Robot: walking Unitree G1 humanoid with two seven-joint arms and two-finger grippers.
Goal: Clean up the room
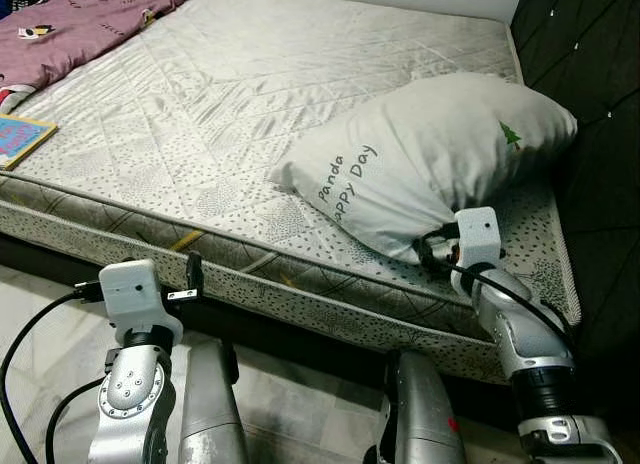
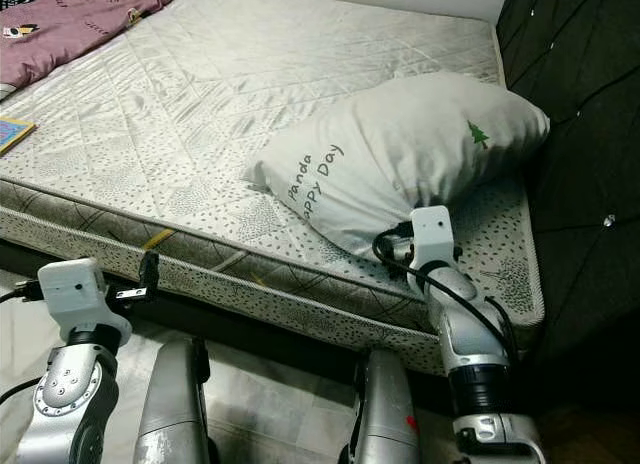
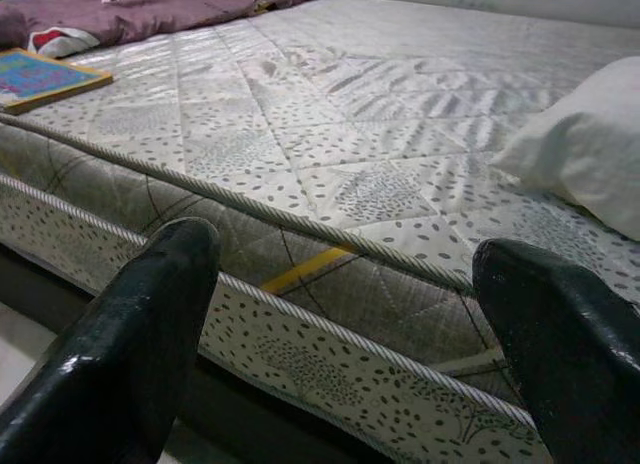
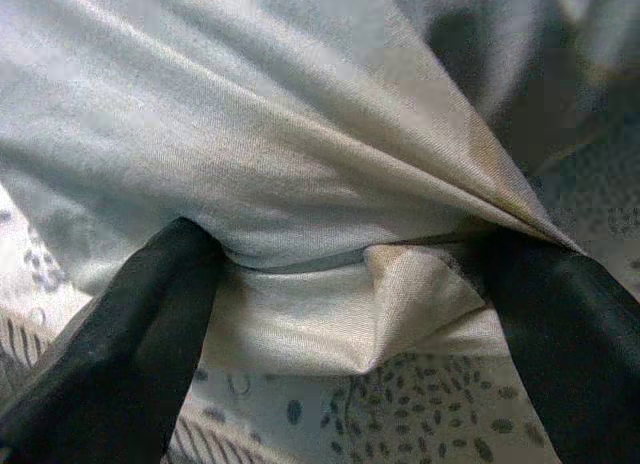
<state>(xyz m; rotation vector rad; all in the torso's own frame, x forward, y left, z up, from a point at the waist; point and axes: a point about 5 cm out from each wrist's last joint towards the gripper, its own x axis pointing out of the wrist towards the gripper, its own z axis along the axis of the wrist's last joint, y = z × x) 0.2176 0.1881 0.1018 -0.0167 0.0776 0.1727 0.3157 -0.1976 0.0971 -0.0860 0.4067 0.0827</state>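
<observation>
A white pillow [image 1: 430, 154] printed "Panda Happy Day" with a small green tree lies on the right side of the bare quilted mattress [image 1: 250, 74], against the dark headboard. My right gripper [image 1: 432, 250] is at the pillow's near lower corner. In the right wrist view its black fingers [image 4: 140, 334] stand open on either side of the bunched corner fabric [image 4: 330, 314]. My left gripper [image 3: 345, 284] is open and holds nothing. It hovers low in front of the mattress's near side edge [image 3: 300, 284], left of the pillow.
A purple blanket [image 1: 80, 24] is crumpled at the bed's far left. A colourful flat book [image 1: 20, 139] lies near the mattress's left edge. The dark padded headboard [image 1: 590, 94] runs along the right. Pale tiled floor [image 1: 40, 304] lies below the bed.
</observation>
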